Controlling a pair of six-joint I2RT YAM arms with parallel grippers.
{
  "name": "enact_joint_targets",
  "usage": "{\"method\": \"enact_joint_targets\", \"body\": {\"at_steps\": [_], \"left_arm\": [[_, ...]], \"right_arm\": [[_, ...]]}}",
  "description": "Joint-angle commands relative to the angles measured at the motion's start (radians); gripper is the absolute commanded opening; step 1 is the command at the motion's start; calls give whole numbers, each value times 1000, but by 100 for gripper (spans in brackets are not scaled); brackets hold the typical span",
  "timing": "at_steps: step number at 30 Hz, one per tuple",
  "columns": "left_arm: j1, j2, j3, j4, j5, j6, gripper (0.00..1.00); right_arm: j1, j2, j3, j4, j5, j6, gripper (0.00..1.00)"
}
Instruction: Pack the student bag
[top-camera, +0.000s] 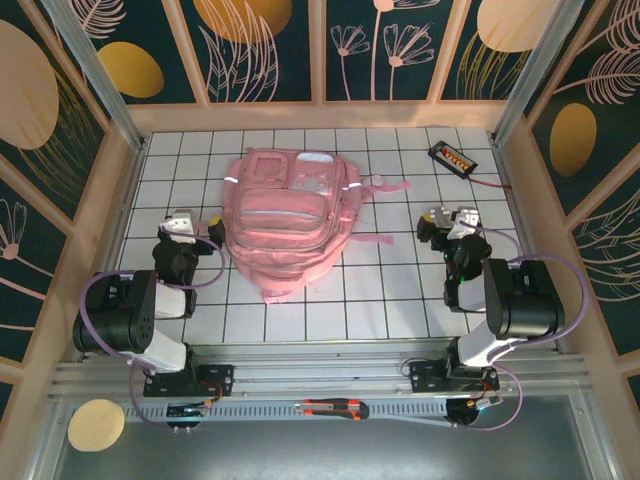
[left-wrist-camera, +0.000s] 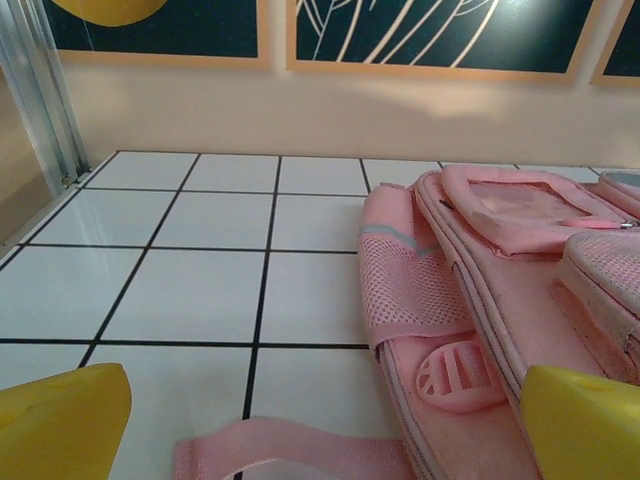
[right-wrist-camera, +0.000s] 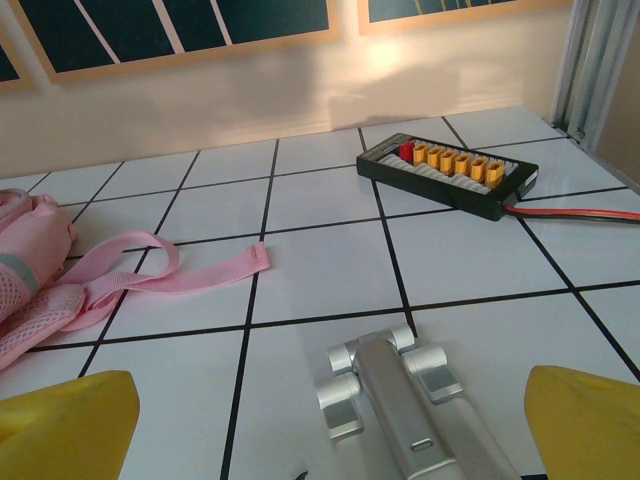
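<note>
The bag (top-camera: 288, 222) lies on the table (top-camera: 390, 300) between the left gripper (top-camera: 182, 224) and right gripper (top-camera: 452, 220). A board (top-camera: 452, 157) sits far right, behind the right gripper. A cutter (top-camera: 335, 408) lies on the near rail (top-camera: 300, 385).

- The surface (top-camera: 400, 290) is white tile with a black grid, walled on three sides.
- The pink student bag (top-camera: 285, 225) lies flat, left of centre.
- Two straps trail flat to the bag's right.
- A black connector board (top-camera: 452, 157) with yellow plugs sits at the far right corner, its red and black wires (right-wrist-camera: 580, 212) running right.
- A silver hinged metal piece (right-wrist-camera: 400, 390) lies near the right front, apart from the straps.
</note>
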Motion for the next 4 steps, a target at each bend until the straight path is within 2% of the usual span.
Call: {"method": "enact_joint_targets", "body": {"at_steps": [1,4], "left_arm": [[1,3,11,37,32,21,99],[1,-4,-1,51,14,13,99]], "right_arm": [[-3,10,0,59,23,6,99],[-2,10,0,58,22,6,99]]}}
